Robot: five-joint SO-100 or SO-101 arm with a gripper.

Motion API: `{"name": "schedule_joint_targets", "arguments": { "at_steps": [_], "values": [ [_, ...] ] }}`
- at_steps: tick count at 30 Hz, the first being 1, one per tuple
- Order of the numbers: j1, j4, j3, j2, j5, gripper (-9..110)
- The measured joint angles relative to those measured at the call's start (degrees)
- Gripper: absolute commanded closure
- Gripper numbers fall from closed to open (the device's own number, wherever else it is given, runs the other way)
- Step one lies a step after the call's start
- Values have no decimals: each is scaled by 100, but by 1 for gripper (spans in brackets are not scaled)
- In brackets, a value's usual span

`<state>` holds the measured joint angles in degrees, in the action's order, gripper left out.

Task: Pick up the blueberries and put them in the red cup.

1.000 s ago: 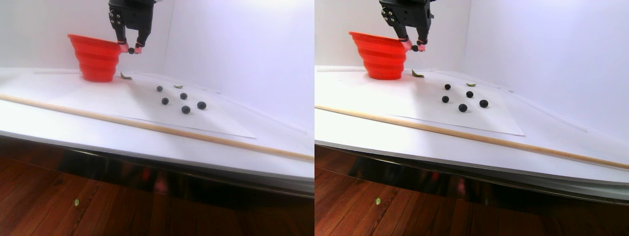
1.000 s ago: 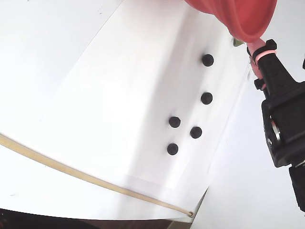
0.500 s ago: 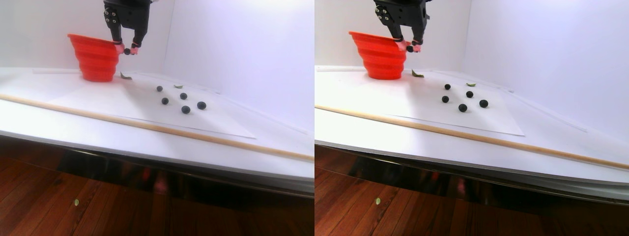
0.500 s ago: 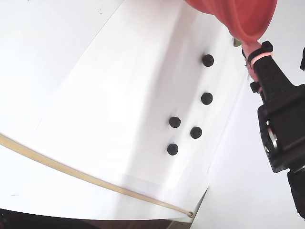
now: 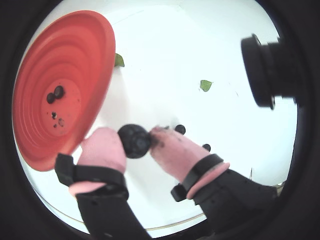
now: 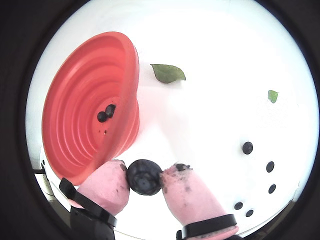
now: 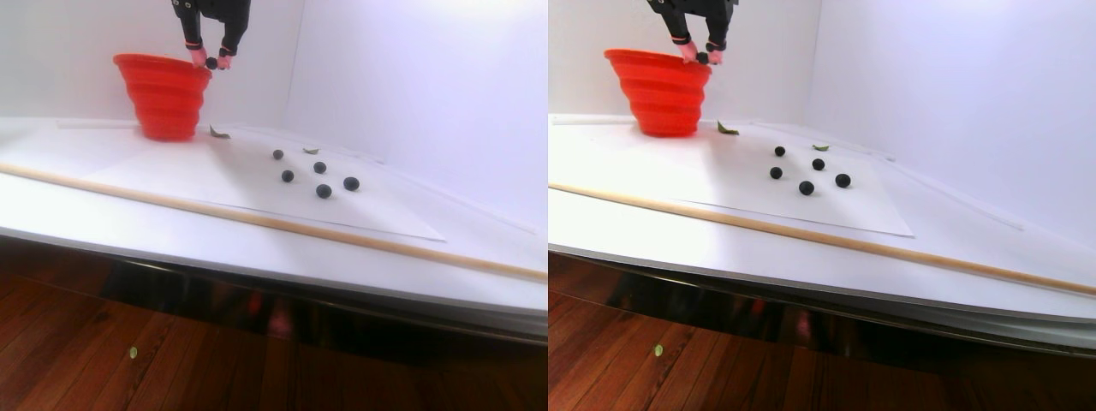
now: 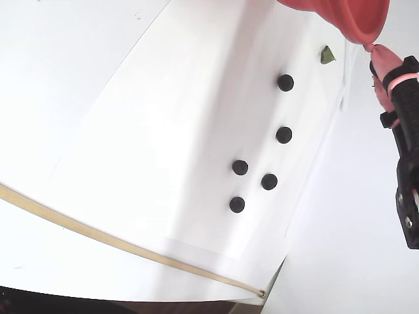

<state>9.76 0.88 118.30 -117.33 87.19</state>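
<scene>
Raised gripper (image 7: 211,62) — blueberry (image 6: 144,177) pinched; cup (image 7: 163,94) rim-level

Smooth ribbed plastic red cup (image 6: 87,115), matt blueberries (image 7: 324,191), wooden rod (image 7: 257,221), glossy floorboards (image 7: 77,351).

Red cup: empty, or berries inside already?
Not empty. Both wrist views show two dark berries on the red cup's floor.

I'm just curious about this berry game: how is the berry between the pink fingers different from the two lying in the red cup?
The held blueberry is pinched in the gripper, up beside the red cup rim, outside it. The two blueberries in the cup lie loose on its bottom, touching each other. The held one looks bigger only because it is nearer the camera. All are round and dark blue-black.
</scene>
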Motion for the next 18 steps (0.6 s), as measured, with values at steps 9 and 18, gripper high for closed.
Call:
{"name": "schedule_joint_targets", "arguments": {
  "at_steps": [9,18],
  "values": [
    [18,44,132,-264,53,91],
    [290,44,246,-272,53,91]
  ]
}}
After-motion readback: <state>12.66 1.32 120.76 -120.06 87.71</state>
